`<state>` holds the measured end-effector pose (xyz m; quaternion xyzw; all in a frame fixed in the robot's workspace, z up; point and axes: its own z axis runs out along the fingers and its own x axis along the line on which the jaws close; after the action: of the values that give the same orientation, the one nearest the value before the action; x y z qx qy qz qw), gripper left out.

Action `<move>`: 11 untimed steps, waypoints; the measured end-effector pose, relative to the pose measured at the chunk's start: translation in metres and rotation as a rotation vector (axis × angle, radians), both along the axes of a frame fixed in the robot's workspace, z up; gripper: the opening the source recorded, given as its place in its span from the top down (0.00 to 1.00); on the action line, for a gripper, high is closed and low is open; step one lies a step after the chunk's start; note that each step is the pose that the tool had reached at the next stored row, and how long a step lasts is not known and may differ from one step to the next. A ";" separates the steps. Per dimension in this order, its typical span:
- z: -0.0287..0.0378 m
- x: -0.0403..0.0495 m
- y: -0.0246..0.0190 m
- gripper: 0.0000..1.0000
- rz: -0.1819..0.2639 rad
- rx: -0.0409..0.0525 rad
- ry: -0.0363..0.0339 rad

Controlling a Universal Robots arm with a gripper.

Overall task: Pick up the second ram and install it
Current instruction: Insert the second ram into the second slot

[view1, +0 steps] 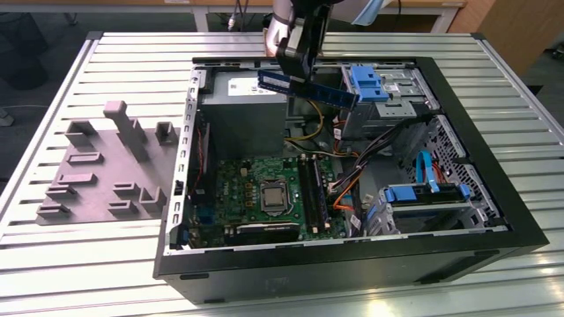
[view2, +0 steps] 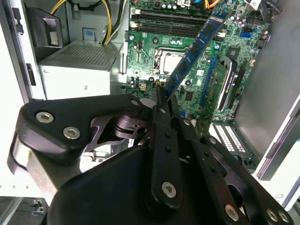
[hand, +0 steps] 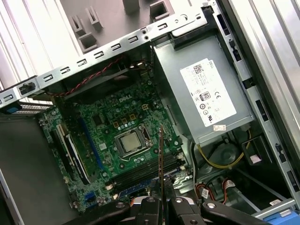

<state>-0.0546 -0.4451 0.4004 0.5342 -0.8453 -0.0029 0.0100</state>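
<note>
Blue-green second ram (view1: 310, 88) clenched in hand (view1: 295, 69), held tilted above motherboard (view1: 264, 173) (over open computer case (view1: 352, 265)).

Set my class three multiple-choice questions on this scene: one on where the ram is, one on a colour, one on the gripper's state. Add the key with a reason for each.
1. Where is the ram?
A. lying flat on the floor of the case
B. held in the air above the open case
C. outside the case, beside it

2. What colour is the motherboard?
A. red
B. green
C. white

3. What state is the gripper in?
A. open, holding nothing
B. shut on the ram
C. open, with the ram lying loose under it

Key:
1 B: in the exterior view the ram hangs tilted over the case, touching nothing below.
2 B: the board is green in both wrist views.
3 B: in the second wrist view the gripper clamps the ram.
</note>
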 end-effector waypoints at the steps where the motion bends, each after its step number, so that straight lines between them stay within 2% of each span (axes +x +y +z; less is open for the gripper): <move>1: 0.0000 0.0000 0.0000 0.86 -0.005 -0.0001 0.0000; 11: -0.0001 0.0000 0.0000 0.86 -0.044 0.0000 0.0000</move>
<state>-0.0545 -0.4451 0.4004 0.5156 -0.8567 -0.0032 0.0100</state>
